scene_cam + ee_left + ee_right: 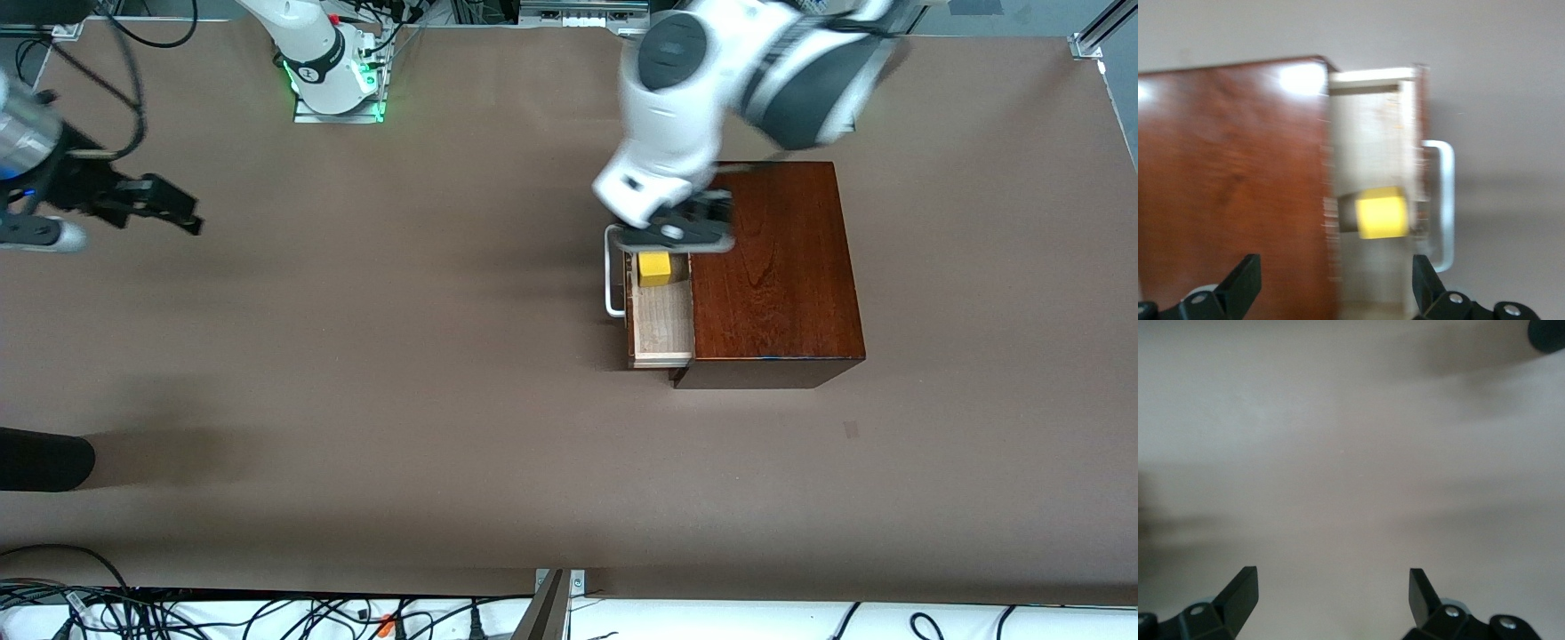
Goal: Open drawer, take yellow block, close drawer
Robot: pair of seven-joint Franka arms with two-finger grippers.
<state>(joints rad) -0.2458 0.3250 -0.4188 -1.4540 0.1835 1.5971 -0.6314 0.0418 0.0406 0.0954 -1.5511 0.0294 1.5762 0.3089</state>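
Observation:
The dark reddish-brown wooden box [773, 267] stands toward the left arm's end of the table. Its drawer [662, 324] is pulled partly out, showing pale wood inside, with the white bar handle [612, 277] on its front. The yellow block [655, 268] lies in the drawer, about midway along its length. My left gripper [677, 235] hangs open over the far end of the drawer and the box's edge. In the left wrist view the yellow block [1383, 212] sits clear of the left gripper [1335, 279]. My right gripper [173, 212] moves open over bare table; the right wrist view shows the right gripper [1333, 593] holding nothing.
A black rounded object [43, 459] pokes in at the table's edge at the right arm's end, nearer the front camera. Cables [222, 613] lie along the table's near edge. The right arm's base [336, 82] stands at the table's back edge.

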